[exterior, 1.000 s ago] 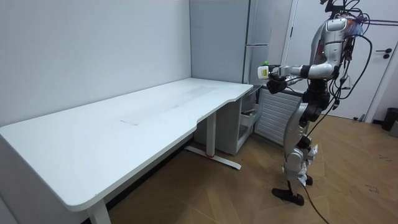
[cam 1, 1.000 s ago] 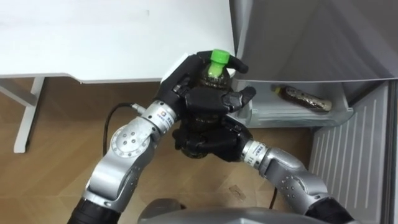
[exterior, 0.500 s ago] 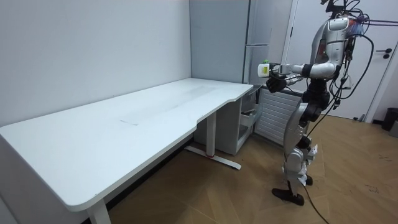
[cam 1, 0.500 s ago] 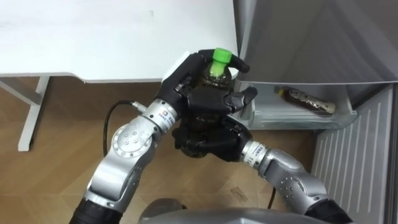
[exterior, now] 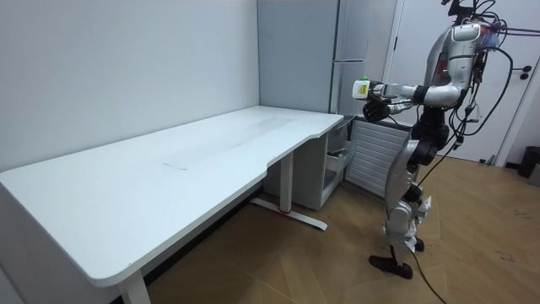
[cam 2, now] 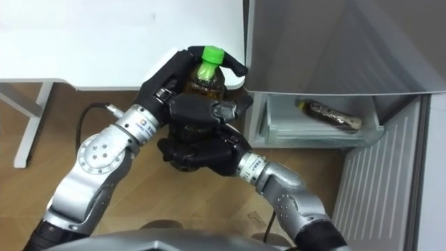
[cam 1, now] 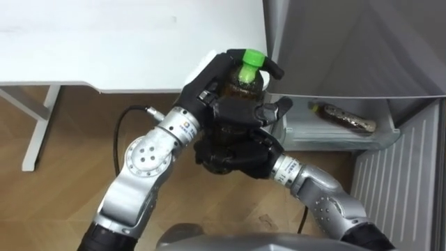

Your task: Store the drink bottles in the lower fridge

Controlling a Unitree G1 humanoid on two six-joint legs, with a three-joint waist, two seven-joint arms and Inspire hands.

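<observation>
Green-capped bottle (cam 1: 245, 81) is gripped by left hand (cam 1: 203, 90) and right hand (cam 1: 233, 146), held beside desk (cam 1: 125, 42), near open lower fridge (cam 1: 334, 136).

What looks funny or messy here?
Only one thing: a brown bottle lies on its side in the open lower fridge drawer. The green-capped bottle stands upright in the left hand and right hand; nothing spilled.
</observation>
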